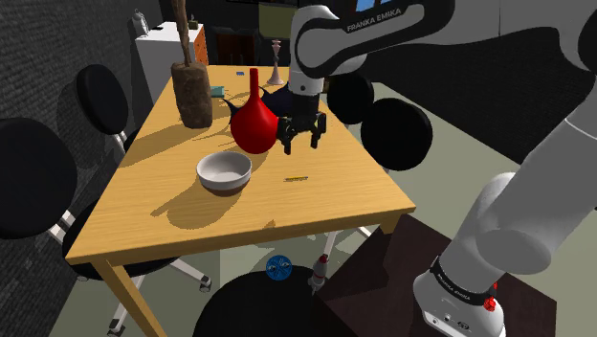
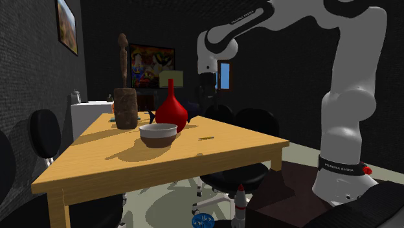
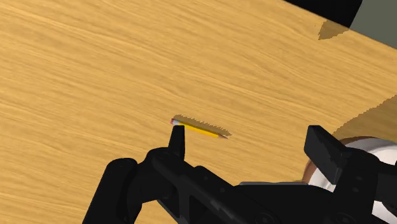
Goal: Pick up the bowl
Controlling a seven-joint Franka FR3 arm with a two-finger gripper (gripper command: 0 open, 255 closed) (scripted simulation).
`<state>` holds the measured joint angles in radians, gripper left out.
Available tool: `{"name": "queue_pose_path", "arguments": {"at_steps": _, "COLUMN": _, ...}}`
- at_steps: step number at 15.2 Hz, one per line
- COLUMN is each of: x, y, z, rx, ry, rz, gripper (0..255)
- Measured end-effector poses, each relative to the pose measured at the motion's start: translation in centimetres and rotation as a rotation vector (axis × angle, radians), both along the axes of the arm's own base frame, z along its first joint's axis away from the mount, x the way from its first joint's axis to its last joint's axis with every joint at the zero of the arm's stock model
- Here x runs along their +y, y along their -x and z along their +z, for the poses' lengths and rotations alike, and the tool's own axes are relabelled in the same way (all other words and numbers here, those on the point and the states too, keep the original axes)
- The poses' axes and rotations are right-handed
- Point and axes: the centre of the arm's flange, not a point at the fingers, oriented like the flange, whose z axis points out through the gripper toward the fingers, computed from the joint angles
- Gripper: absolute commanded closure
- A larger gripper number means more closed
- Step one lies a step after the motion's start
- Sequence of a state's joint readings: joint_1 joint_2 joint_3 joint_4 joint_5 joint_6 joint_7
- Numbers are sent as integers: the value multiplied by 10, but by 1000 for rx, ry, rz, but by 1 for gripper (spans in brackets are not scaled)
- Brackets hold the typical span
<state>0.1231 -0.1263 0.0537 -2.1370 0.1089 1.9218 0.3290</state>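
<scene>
Bowl [image 1: 224, 170], white inside and brown outside, stands upright on the wooden table [image 1: 335, 196] just beside the red vase [image 1: 254, 120]. The gripper [image 1: 302, 136] hangs close to the vase's other side, fingers apart and empty. The bowl looks rigid, light and probably slick, so pinching its rim wall seems best.

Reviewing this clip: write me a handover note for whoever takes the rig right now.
End effector: open, empty, above the table beside the red vase.
Bowl: upright on the table, not held, to the shoulder view's left of the end effector. A pencil lies on the table below the end effector.
Done: nothing grasped yet.
Left: move over the bowl, grasp it, lift.
</scene>
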Motion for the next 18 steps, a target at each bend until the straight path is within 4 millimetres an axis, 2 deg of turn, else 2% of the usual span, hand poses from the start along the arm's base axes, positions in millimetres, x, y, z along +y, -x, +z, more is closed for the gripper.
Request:
{"name": "queue_pose_path", "arguments": {"at_steps": 7, "x": 42, "y": -72, "z": -33, "rx": 2, "ry": -43, "rz": -8, "gripper": 0}}
{"name": "queue_pose_path", "arguments": {"at_steps": 10, "x": 68, "y": -101, "z": -44, "rx": 2, "ry": -62, "rz": -11, "gripper": 0}}
{"name": "queue_pose_path", "arguments": {"at_steps": 12, "x": 75, "y": -121, "z": -52, "rx": 2, "ry": -75, "rz": -14, "gripper": 0}}
{"name": "queue_pose_path", "arguments": {"at_steps": 18, "x": 82, "y": -131, "z": -84, "rx": 3, "ry": -80, "rz": -15, "gripper": 0}}
